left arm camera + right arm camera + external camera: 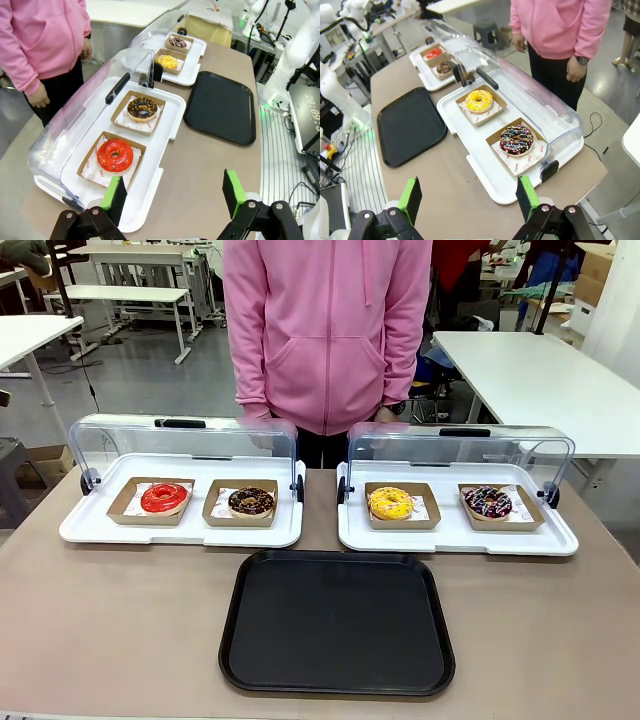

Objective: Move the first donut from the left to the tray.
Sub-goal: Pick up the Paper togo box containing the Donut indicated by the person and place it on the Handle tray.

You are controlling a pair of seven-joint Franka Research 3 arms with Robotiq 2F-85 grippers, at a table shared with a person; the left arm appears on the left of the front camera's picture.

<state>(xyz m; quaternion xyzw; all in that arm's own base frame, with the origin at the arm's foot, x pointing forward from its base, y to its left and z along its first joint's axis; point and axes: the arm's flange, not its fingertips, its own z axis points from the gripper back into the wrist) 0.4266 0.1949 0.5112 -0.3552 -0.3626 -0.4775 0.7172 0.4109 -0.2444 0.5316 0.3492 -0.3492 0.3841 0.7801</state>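
The red glazed donut (164,497) (115,155) (434,52) lies in its brown cardboard holder at the left end of the left white tray (90,530). The black tray (337,622) (221,106) (410,125) lies bare at the table's near middle. In the left wrist view my left gripper (174,195) hangs open above the table's edge, just short of the red donut, nothing between its green pads. My right gripper (468,200) is open too, above the table near the sprinkled donut (517,139).
A chocolate donut (251,502) shares the left white tray. A yellow donut (390,503) and the sprinkled donut (488,503) sit in the right white tray (458,540). Both clear domed lids (185,445) stand raised at the back. A person in a pink hoodie (327,330) stands at the far side.
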